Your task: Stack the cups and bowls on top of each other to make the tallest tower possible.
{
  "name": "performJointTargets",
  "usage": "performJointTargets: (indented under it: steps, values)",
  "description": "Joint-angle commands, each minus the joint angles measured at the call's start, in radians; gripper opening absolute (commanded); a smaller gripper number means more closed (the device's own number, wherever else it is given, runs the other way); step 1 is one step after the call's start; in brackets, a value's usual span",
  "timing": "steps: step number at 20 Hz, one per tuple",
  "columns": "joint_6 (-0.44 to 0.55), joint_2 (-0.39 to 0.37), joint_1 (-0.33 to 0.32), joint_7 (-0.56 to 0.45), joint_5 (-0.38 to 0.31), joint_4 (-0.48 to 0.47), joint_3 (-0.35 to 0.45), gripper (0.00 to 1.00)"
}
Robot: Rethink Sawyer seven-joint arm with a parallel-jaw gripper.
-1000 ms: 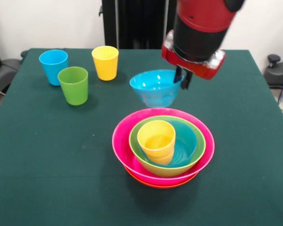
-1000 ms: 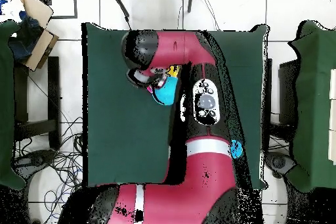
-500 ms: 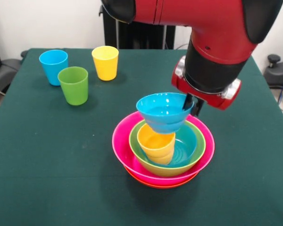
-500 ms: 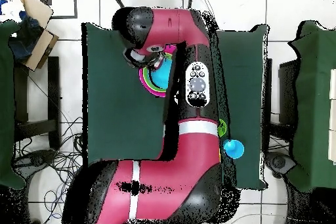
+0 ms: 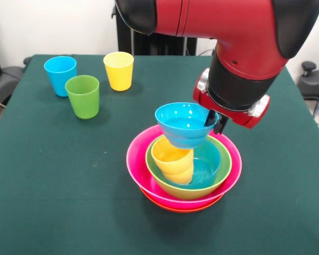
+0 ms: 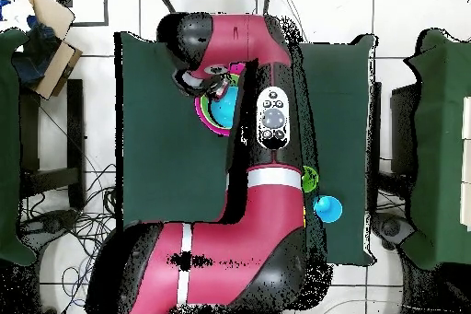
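Front view: the red and black arm comes down over the nested stack near the middle of the dark green table.
Hand: closed on the right rim of a small glossy blue plastic bowl; one dark finger shows inside the rim, the other outside the bowl wall.
Carried bowl: upright, its base touching or just inside the mouth of the squat yellow-orange stepped cup; whether it bears weight there cannot be told.
Stack: wide orange bowl at the bottom, large pink bowl in it, large lime green bowl in that, with a blue inner surface under the stepped cup, which leans toward the left.
Loose cups: light blue tumbler, green tumbler and yellow tumbler stand upright, well apart from the stack.
Step in hand: judged as setting the blue bowl onto the stepped cup.
Next move calls for: centring the bowl over the leaning cup, settling it, then opening the hand without dragging the rim; an off-centre release could tip the cup.
Overhead view: the arm covers most of the stack; only pink and green rim edges and part of the blue bowl show.
Hard to make out: the small red bowl is not visible in either view.
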Motion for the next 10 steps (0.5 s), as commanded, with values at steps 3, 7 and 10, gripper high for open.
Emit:
performJointTargets:
  steps: [3,7,10]
  values:
    - [-0.029,0.028,0.016,0.032,-0.029,0.020,0.005,0.00]
    - [-0.030,0.048,0.015,0.019,-0.026,-0.011,0.012,0.00]
    - [-0.005,0.033,0.013,-0.001,-0.011,-0.013,0.018,0.00]
